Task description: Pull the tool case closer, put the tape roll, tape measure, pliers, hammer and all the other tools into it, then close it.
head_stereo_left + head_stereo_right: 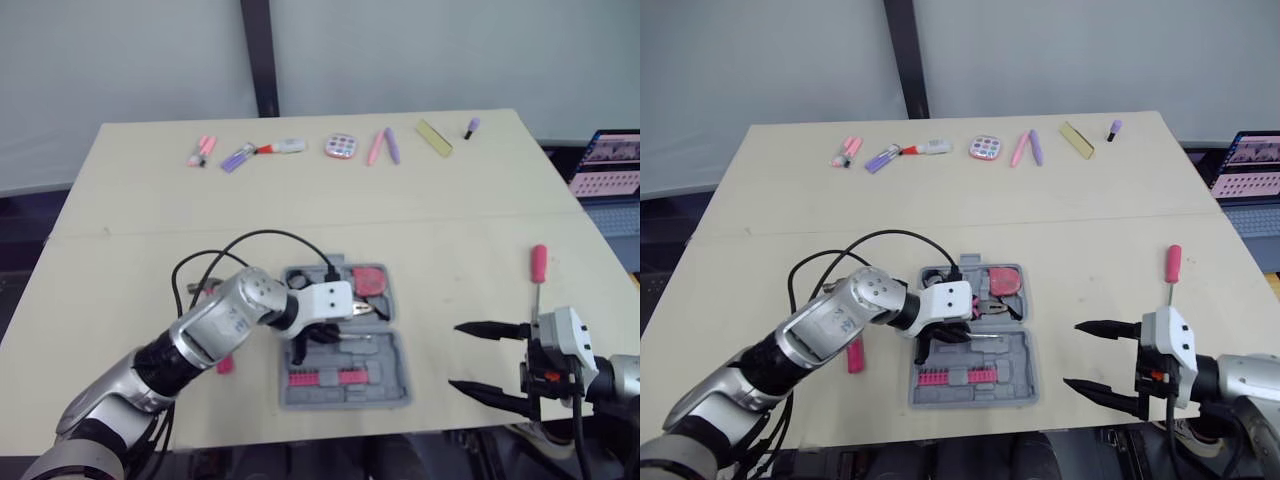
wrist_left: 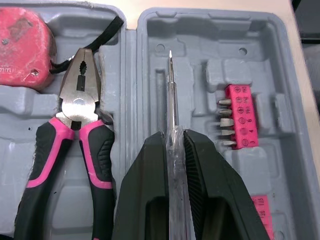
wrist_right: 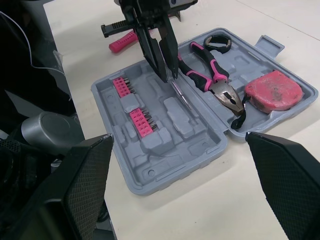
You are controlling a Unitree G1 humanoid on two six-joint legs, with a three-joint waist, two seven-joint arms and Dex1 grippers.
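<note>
Left wrist view: a thin screwdriver [image 2: 171, 95] is clamped in the left gripper [image 2: 174, 136] over the open tool case [image 2: 280, 65], long axis roughly along the hinge [image 2: 131, 115], tip aimed away from the wrist; right wrist view: tip seen low over the tray, so if released askew it could be left lying crooked, blocking closure; left eye view: right gripper [image 1: 456, 356] spread, empty.

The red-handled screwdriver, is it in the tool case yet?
No, the red-handled screwdriver lies on the table near the right gripper, apart from the tool case.

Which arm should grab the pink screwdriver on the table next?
Right. The right gripper is open and nearer the pink screwdriver; the left gripper is over the tool case, shut on a thin screwdriver.
</note>
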